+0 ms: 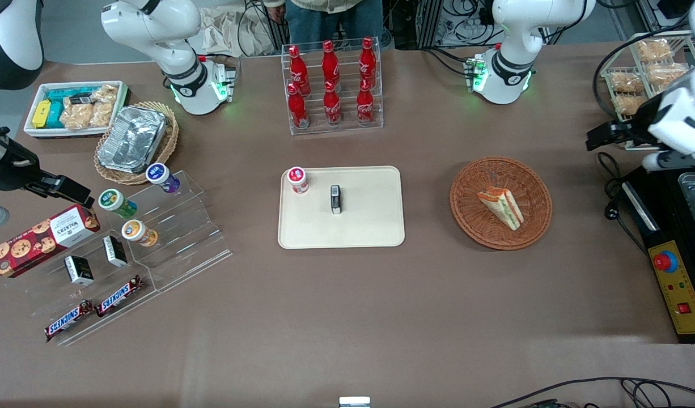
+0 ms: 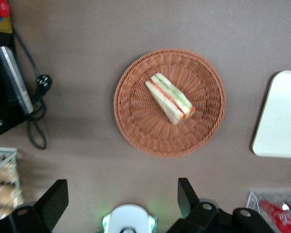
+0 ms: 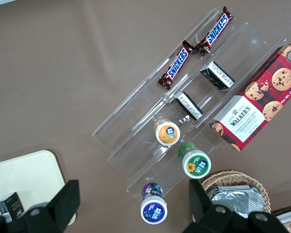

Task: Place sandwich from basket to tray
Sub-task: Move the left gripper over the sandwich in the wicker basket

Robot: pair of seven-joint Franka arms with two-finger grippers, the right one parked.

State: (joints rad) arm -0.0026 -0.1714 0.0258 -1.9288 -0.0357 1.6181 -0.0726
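Note:
The sandwich (image 1: pixel 500 207) (image 2: pixel 169 98), a pale bread wedge with red, orange and green layers, lies in the round reddish-brown wicker basket (image 1: pixel 466 221) (image 2: pixel 136 131). The cream tray (image 1: pixel 370 226) (image 2: pixel 281 121) lies beside the basket, toward the parked arm's end. My left gripper (image 1: pixel 600 137) (image 2: pixel 120 196) hangs high over the working arm's end of the table, off the basket's rim and a little farther from the front camera. It is open wide, with bare table and the white base of a robot arm showing between its fingers (image 2: pixel 186 194).
A red-lidded cup (image 1: pixel 297 179) and a small black box (image 1: pixel 336 199) stand on the tray. A clear rack of cola bottles (image 1: pixel 331 85) stands farther back. A control box with a red button (image 1: pixel 673 283), cables (image 1: pixel 611 198) and a snack rack (image 1: pixel 642 73) crowd the working arm's end.

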